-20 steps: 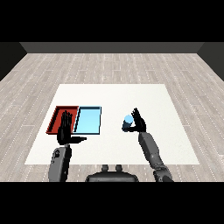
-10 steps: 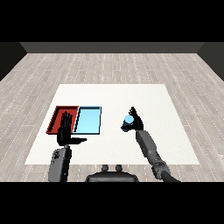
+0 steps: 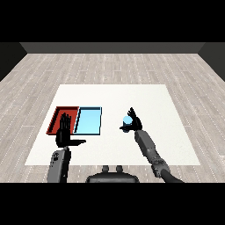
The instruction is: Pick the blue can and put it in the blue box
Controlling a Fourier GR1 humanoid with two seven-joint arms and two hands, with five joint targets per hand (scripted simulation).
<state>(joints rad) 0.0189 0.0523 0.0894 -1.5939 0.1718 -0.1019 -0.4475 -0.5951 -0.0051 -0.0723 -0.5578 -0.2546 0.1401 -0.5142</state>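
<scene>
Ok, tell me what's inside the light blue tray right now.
Nothing shows inside the light blue tray: its floor is bare. The blue can is off to its right, held in the right hand. The left hand covers much of the red tray's right part.

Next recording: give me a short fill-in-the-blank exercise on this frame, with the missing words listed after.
1. The small blue can is held by the robot's ____ hand.
2. The light blue tray lies directly to the right of the ____ tray.
3. The left hand has its fingers ____ and holds nothing.

Missing words: right; red; straight
</scene>
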